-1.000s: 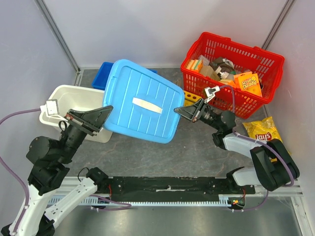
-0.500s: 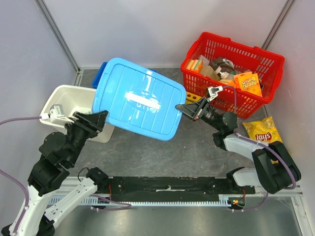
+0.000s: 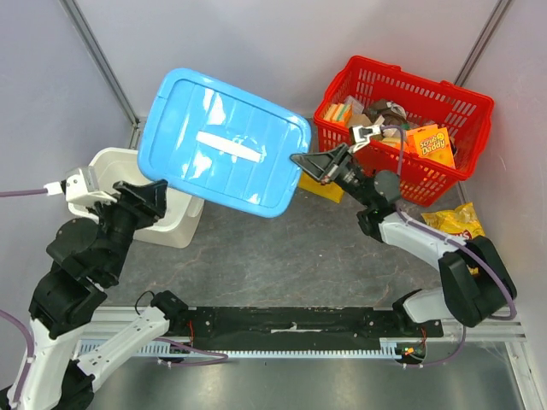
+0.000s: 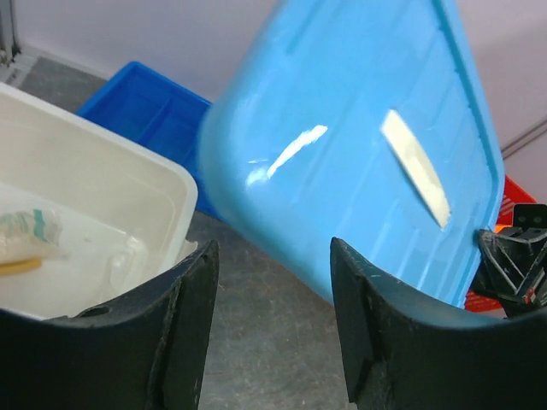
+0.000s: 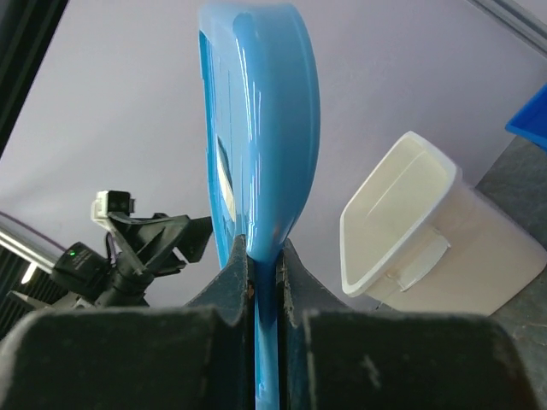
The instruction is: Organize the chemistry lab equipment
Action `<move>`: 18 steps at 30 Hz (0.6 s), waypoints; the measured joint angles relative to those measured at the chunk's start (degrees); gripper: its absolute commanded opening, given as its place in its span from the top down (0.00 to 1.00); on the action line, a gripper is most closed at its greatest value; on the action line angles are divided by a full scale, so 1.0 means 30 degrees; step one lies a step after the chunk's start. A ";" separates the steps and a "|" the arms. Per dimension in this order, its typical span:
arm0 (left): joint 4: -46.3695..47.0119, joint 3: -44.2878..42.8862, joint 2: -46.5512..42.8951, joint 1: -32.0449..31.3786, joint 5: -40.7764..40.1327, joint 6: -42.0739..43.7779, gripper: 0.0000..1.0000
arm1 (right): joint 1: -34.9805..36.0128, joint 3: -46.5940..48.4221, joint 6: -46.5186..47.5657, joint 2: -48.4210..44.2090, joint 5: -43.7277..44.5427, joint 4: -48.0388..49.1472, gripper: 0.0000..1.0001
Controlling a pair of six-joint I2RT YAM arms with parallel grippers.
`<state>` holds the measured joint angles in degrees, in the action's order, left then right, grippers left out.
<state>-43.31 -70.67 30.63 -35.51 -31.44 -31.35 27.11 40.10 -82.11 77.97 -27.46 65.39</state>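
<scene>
A big light-blue lid (image 3: 222, 141) hangs tilted in the air, and my right gripper (image 3: 299, 162) is shut on its right edge; in the right wrist view the lid's rim (image 5: 256, 111) is pinched between the fingers (image 5: 265, 248). My left gripper (image 3: 158, 201) is open with nothing in it, just left of the lid (image 4: 359, 145) and over the white bin (image 3: 107, 166). In that bin (image 4: 85, 188) lie a small bag of pale-green-and-white contents (image 4: 26, 235) and a tan rubber band (image 4: 17, 266). A corner of the yellow rack (image 3: 329, 190) shows under the right gripper.
A red basket (image 3: 466, 98) of sponge packs and boxes stands at the back right. A yellow chip bag (image 3: 453, 224) lies in front of it. A dark-blue tray (image 4: 145, 115) sits behind the white bin, under the lid. Grey walls close the back and sides.
My left gripper has opened, let go of the lid and drawn back to the left. The right gripper has shut on the lid's edge and raised it toward the back left.
</scene>
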 measured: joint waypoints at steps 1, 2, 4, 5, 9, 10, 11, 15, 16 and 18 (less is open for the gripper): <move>0.0058 -0.0342 0.0328 0.0007 -0.0044 0.0342 0.39 | 0.0372 0.0495 0.0117 0.0437 0.0335 -0.0277 1.00; 0.0138 -0.0648 0.0692 0.0000 -0.0146 0.0758 0.39 | 0.0699 0.0889 0.0240 0.0852 0.0634 -0.0525 1.00; 0.0248 -0.0823 0.1180 0.0000 -0.0597 0.1486 0.38 | 0.1413 0.1705 0.0364 0.1829 0.1217 -0.0925 1.00; 0.0255 -0.0780 0.1319 0.0000 -0.0969 0.1778 0.38 | 0.1741 0.2062 0.0313 0.2382 0.1486 -0.0976 1.00; 0.0299 0.0160 0.1100 0.0000 -0.2565 0.2433 0.37 | 0.2288 0.2608 -0.0736 0.4240 0.2215 0.0102 1.00; 0.0197 0.0423 0.0918 0.0000 -0.2790 0.2499 0.37 | 0.2280 0.2681 -0.0882 0.4510 0.2361 0.0233 1.00; 0.0022 0.0765 0.0605 0.0000 -0.3016 0.2616 0.37 | 0.2295 0.2841 -0.0969 0.4750 0.2535 0.0109 1.00; -0.0321 0.0714 0.0007 0.0000 -0.3067 0.3410 0.37 | 0.2805 0.4095 -0.0430 0.4954 0.3650 -0.1486 1.00; -0.0357 0.0393 0.0109 0.0000 -0.3016 0.3672 0.37 | 0.3089 0.4488 -0.0270 0.4991 0.3927 -0.1880 1.00; -0.0386 -0.0583 0.0721 0.0000 -0.2973 0.4197 0.37 | 0.3927 0.5705 0.0080 0.5224 0.4546 -0.2965 1.00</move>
<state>-44.47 -72.42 32.80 -35.51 -40.36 -18.76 38.89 57.21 -81.87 93.65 -13.82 56.49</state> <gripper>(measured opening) 0.627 0.077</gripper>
